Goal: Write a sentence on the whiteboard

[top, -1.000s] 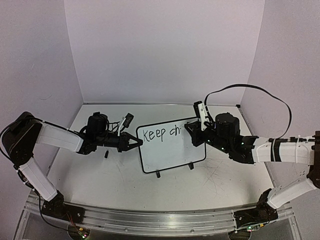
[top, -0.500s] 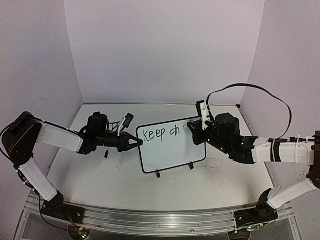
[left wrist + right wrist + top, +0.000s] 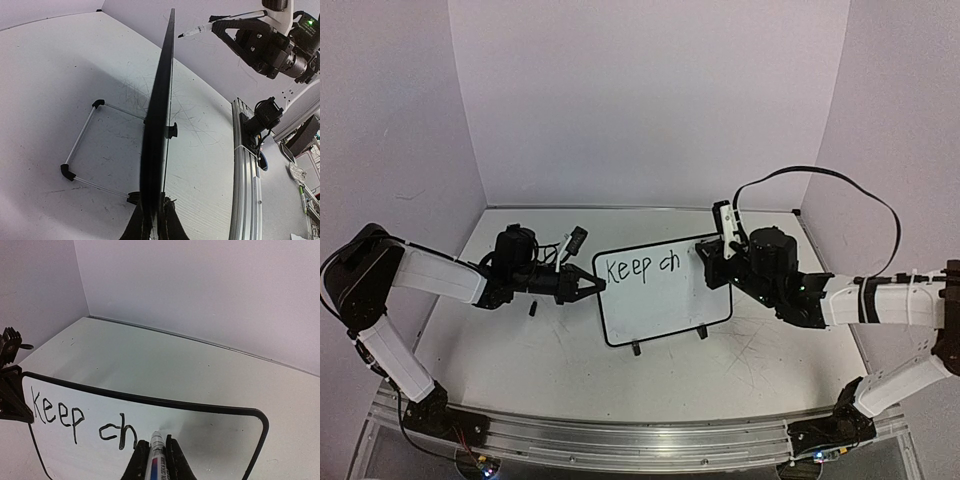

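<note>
The whiteboard stands on the table on two black feet, its left edge clamped in my left gripper. In the left wrist view the board shows edge-on between my shut fingers. Black lettering on it reads "Keep ch"; it also shows in the right wrist view. My right gripper is shut on a marker, whose tip points at the board just right of the "h". Contact cannot be told. The marker also shows in the left wrist view.
A small black piece lies on the table below my left wrist. The enclosure's walls stand close behind and on both sides. The board's wire stand rests on the table behind it. A metal rail runs along the near edge.
My right gripper with the marker has shifted slightly right, away from the finished "h". The lettering and my left arm are unchanged.
</note>
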